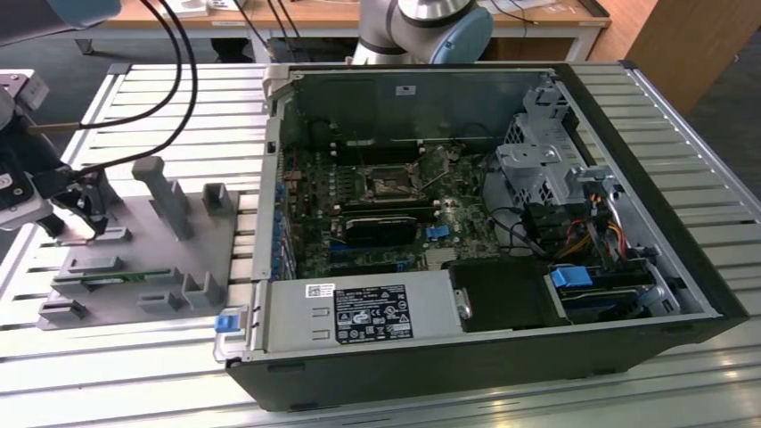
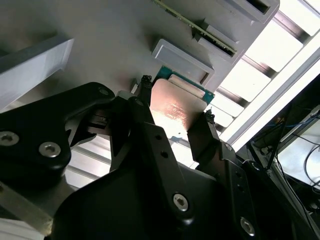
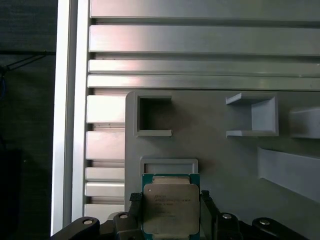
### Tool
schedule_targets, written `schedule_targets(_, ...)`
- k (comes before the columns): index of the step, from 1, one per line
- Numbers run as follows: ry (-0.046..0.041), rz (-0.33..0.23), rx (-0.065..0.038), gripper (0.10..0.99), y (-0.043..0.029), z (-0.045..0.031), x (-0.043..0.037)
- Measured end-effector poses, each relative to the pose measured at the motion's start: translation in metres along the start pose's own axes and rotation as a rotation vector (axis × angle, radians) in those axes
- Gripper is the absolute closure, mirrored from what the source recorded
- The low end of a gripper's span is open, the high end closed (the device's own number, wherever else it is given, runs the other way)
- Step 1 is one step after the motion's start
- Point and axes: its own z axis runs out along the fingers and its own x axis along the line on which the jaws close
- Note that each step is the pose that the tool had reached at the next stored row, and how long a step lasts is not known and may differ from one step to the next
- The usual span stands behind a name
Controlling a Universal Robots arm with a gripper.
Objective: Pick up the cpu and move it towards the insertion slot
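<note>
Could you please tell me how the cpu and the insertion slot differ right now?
The cpu is a silvery square plate with a green edge; the insertion slot is a dark square in a shiny frame. The cpu sits over the grey fixture, clasped by the gripper; the insertion slot lies inside the computer case. Both are square.
</note>
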Motion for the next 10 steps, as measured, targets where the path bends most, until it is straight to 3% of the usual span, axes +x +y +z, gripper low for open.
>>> schedule_targets(10,0.0001,0.000,0.000,0.545,0.0001,-0.0033,0.0000)
